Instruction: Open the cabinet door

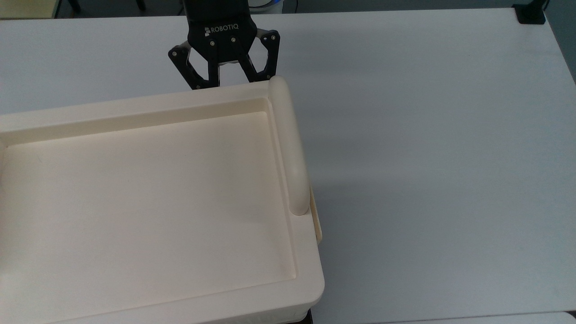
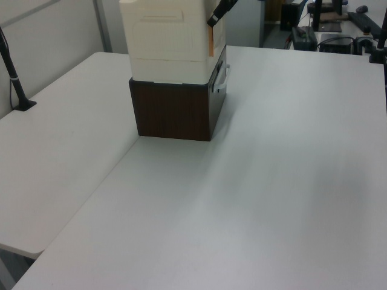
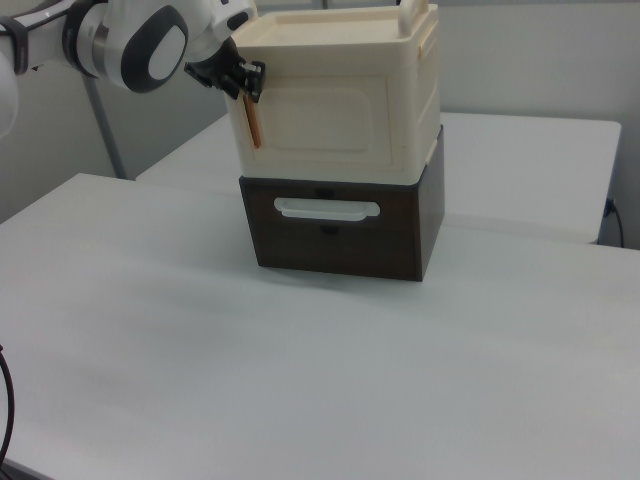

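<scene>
The gripper (image 1: 225, 83) hangs at the upper corner of the cream cabinet (image 3: 340, 100), fingers spread, tips just beside the handle edge of the cabinet door (image 3: 325, 118), which faces front above a dark drawer unit (image 3: 340, 225); the strip is slim, so the fingers may slip off; a hard pull could tip the stacked cabinet off the drawer unit.

White "ROBOTIQ" lettering stands on the black gripper (image 1: 223, 82) body.

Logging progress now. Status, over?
Gripper open, at the handle edge. Cabinet door not yet opened. Nothing blocking its swing.
</scene>
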Motion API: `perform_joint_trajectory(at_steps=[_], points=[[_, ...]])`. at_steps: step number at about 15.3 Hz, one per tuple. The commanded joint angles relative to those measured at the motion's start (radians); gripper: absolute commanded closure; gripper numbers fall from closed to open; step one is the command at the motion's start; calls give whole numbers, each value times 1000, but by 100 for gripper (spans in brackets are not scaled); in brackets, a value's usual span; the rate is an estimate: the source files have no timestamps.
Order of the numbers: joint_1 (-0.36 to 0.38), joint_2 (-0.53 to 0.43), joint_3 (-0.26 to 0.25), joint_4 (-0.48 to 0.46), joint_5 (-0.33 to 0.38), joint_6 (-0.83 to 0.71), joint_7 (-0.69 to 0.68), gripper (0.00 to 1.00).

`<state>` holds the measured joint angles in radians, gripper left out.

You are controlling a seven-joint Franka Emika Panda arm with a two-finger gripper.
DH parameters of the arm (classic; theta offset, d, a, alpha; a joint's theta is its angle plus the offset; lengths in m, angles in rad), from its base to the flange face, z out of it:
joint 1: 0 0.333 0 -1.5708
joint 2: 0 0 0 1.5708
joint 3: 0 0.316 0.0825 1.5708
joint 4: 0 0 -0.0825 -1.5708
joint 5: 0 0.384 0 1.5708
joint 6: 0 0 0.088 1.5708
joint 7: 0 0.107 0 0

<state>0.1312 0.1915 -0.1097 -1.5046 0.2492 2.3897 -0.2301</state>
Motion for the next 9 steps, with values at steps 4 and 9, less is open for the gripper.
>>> perform_joint_trajectory(at_steps=[4,9], points=[[-8,42,8,-11,-19,55,6,73],[-10,42,8,-12,-18,52,6,100]])
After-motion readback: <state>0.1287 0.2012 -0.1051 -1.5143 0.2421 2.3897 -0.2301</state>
